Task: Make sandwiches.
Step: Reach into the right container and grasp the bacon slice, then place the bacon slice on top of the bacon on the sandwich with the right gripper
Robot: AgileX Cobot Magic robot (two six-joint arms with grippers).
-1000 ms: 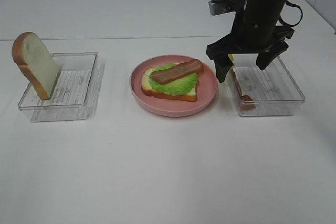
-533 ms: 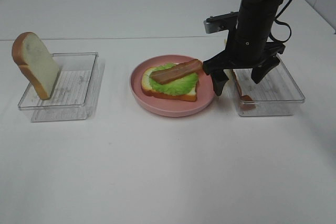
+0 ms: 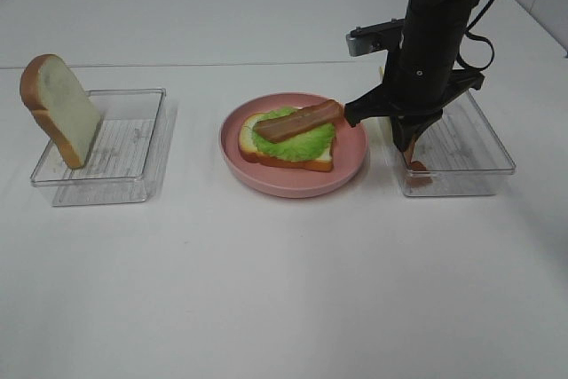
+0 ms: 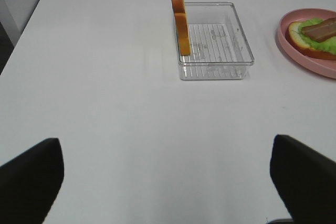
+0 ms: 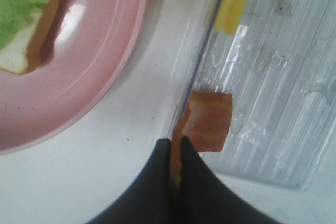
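Two fingers of the right gripper [image 5: 176, 148] are pinched together on the end of a bacon strip [image 5: 207, 121] at the wall of a clear tray [image 5: 283, 51]. A cheese slice [image 5: 233, 3] stands just beyond, and the pink plate [image 5: 94, 51] with the half-built sandwich [image 3: 288, 135] lies beside it. The left gripper [image 4: 168, 174] is spread wide and holds nothing; a bread slice [image 4: 178, 14] stands well ahead of it.

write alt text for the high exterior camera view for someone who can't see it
The right gripper is shut on a bacon strip inside the right clear tray. Beside it, a pink plate holds a half-built sandwich with lettuce and a top bacon piece. Far left, a bread slice stands leaning in the left clear tray.
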